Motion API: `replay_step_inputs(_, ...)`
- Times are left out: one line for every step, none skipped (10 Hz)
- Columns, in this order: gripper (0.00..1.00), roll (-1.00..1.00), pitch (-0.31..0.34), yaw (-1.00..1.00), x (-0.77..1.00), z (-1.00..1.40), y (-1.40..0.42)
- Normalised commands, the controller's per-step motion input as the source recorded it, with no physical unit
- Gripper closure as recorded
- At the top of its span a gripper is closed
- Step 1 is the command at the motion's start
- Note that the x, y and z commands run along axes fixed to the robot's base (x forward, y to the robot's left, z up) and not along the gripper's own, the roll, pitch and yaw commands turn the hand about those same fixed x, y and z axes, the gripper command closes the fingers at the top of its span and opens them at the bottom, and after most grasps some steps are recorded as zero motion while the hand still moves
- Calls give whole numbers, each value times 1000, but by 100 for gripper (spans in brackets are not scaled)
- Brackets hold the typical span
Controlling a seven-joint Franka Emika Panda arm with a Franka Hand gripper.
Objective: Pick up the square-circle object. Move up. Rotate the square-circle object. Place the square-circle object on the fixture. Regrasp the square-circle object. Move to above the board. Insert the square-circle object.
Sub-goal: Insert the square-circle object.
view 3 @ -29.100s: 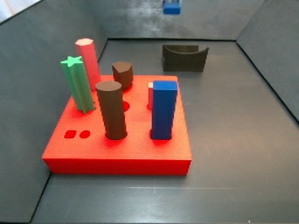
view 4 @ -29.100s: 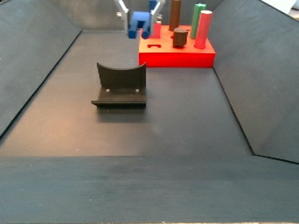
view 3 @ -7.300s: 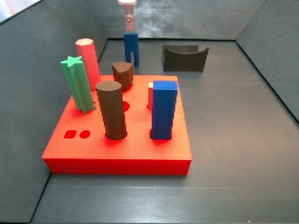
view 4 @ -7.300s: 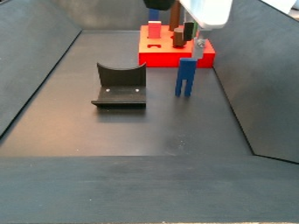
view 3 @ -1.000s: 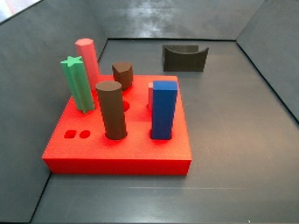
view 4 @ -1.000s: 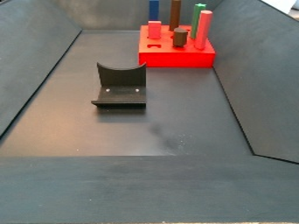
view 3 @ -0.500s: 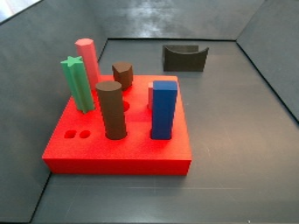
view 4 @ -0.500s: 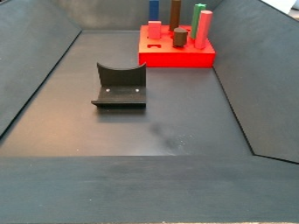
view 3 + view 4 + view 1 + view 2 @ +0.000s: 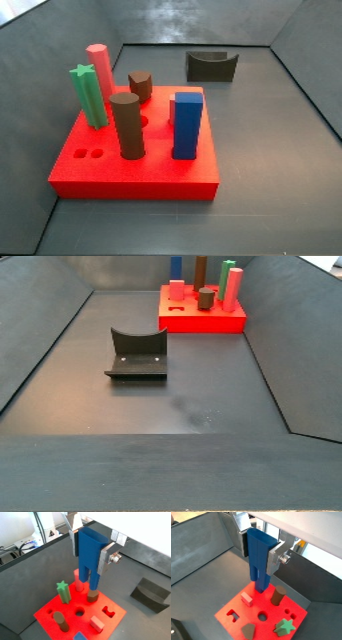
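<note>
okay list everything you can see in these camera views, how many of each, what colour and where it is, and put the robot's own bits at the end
Large flat red square board: one, red, on the dark floor, with shaped holes.
Star-topped peg: one, green, upright in the board.
Hexagonal peg: one, salmon pink, upright in the board behind the green one.
Pegs, one round and one five-sided: two, brown, upright in the board, one taller than the other.
Thick square block: one, blue, upright in the board.
Fixture with U-shaped notch: one, dark grey-black, on the floor apart from the board.
Slim blue square-circle object: one, dark blue, held upright high above the board.
Gripper: one, silver fingers with dark pads, shut on the square-circle object, seen only in both wrist views.
</note>
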Motion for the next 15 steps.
replay_step_inputs(100, 49, -97, 140, -434, -126, -226)
replay_step_inputs(100, 67, -147, 151, -549, -97, -246)
replay_step_inputs(100, 94, -164, 149, -597, -111, -271)
replay_step_inputs(100, 101, -181, 180, -611, -206, -203)
replay_step_inputs(100, 94, -193, 223, -543, -300, -160)
replay_step_inputs(100, 129, -193, 283, -503, -426, -97)
replay_step_inputs(100, 97, -217, 274, -560, -574, -37)
replay_step_inputs(100, 86, -220, 140, -643, -680, -157)
replay_step_inputs(100, -114, -139, 77, -403, -649, -177)
replay_step_inputs(100, -230, -107, 106, -294, -517, -217)
replay_step_inputs(100, -241, -100, 60, -160, -511, -269)
replay_step_inputs(100, -176, -83, 0, -14, -611, -329)
replay_step_inputs(100, -3, -79, 0, -77, -571, -277)
replay_step_inputs(100, 40, -50, 0, 0, -703, -274)
replay_step_inputs(100, 143, -46, 9, 0, -803, -237)
